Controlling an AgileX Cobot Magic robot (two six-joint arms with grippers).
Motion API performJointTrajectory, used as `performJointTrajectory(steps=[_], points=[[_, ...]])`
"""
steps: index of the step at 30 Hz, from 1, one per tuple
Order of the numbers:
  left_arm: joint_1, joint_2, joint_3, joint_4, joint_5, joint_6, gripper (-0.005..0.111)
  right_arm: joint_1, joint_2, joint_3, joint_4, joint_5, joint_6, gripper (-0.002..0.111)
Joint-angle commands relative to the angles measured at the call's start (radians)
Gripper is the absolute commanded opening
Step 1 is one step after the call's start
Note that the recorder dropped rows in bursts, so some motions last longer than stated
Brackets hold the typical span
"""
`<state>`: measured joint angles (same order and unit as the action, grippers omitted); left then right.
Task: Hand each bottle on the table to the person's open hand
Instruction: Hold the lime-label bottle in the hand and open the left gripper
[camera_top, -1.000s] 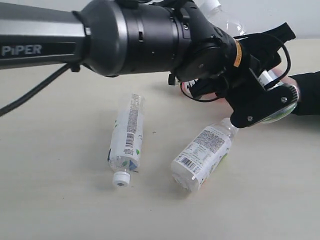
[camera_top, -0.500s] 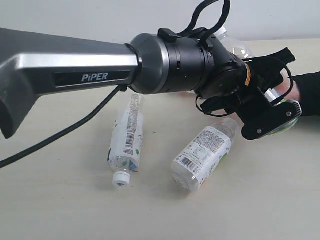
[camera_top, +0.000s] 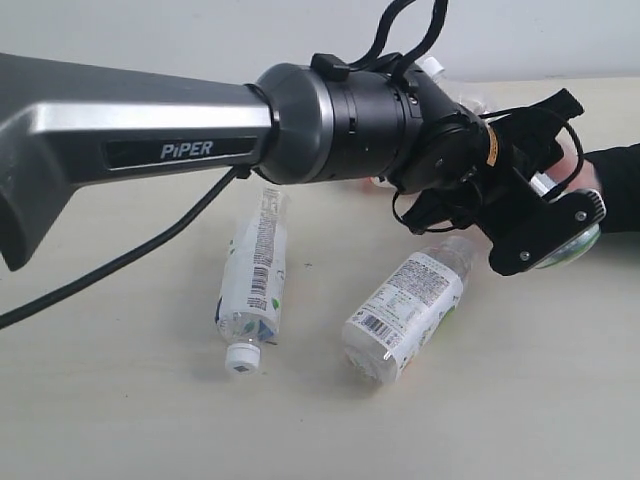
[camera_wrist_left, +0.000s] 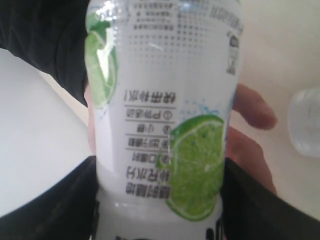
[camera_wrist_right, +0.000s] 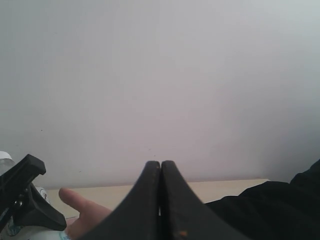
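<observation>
A clear bottle (camera_wrist_left: 160, 90) with a white label printed with lime slices and grey text is clamped between the partly spread jaws of the left gripper (camera_wrist_left: 159, 220), with the person's open hand (camera_wrist_left: 250, 130) just behind it. Beneath that gripper a white-labelled bottle (camera_top: 405, 310) is laid on its side on the table (camera_top: 120, 410), and another (camera_top: 255, 280) lies farther off – apart, with bare tabletop all around them. The right gripper (camera_wrist_right: 160, 200) is pressed fully closed on nothing – the table's far edge and a plain wall lie beyond it.

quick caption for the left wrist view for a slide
Left claw gripping a lime-labelled bottle, the person's hand behind it, table beyond.
</observation>
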<state>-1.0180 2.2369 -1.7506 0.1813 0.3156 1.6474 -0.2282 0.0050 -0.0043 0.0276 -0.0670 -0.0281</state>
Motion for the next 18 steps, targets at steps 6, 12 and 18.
performJointTrajectory(steps=[6,12,18], points=[[0.021,0.000,-0.007,-0.083,-0.003,-0.008,0.000,-0.007,-0.005,0.004,-0.001,-0.009,-0.003,0.000],[0.021,0.006,-0.007,-0.087,-0.007,-0.009,0.001,-0.007,-0.005,0.004,-0.001,-0.009,-0.003,0.000],[0.021,0.008,-0.007,-0.091,-0.003,-0.010,0.025,-0.007,-0.005,0.004,-0.001,-0.009,-0.003,0.000]])
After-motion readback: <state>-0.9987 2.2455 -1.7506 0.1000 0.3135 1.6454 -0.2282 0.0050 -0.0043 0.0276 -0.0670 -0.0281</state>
